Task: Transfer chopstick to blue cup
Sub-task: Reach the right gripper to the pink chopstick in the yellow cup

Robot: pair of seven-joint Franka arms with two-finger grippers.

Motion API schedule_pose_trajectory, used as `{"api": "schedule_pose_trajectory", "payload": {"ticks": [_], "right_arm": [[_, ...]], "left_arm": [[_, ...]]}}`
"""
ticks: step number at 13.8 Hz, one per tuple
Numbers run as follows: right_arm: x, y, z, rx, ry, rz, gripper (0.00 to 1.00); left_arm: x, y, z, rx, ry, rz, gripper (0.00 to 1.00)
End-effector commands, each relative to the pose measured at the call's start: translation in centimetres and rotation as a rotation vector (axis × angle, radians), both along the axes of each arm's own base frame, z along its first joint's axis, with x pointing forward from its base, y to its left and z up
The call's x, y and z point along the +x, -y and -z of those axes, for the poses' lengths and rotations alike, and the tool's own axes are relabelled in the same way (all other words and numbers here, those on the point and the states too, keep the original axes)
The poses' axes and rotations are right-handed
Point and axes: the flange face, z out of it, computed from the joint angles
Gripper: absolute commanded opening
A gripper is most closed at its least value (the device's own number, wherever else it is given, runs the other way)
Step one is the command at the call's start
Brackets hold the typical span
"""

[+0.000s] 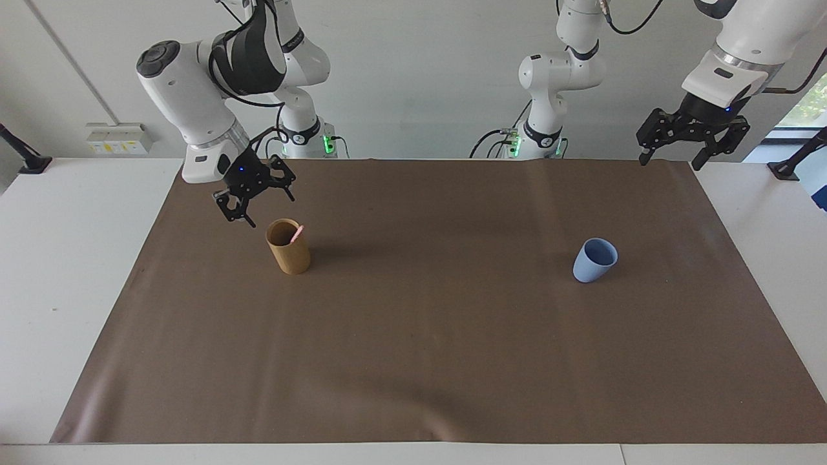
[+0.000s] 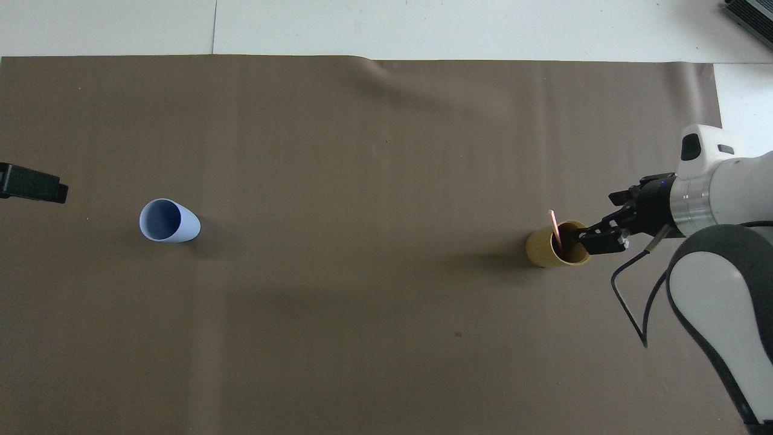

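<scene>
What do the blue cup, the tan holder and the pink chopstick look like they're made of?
Blue cup: probably matte plastic or silicone; even colour, no glare.
Tan holder: possibly bamboo or wood; dull yellow-brown wall.
Pink chopstick: likely plastic; uniform pink, too thin to tell.

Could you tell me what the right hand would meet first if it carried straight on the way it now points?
Probably the brown mat, just beside the tan holder on the robots' side. The open right hand points down, slightly toward the holder and its pink chopstick; depth is unclear, so it might clip the rim.
</scene>
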Motion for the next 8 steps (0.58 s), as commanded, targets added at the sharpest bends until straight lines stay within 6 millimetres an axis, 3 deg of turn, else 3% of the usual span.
{"api": "schedule_pose_trajectory", "payload": {"ticks": [1, 8], "right_arm": [[-1.6, 0.2, 1.5, 0.044, 0.039, -0.028, 1.0], [-1.4, -0.6, 3.0, 0.077, 0.076, -0.077, 1.0]], "left_arm": [[0.1, -0.3, 0.6, -0.013, 0.019, 0.01, 1.0], [-0.2, 0.5, 0.9, -0.013, 0.024, 0.025, 1.0]]}}
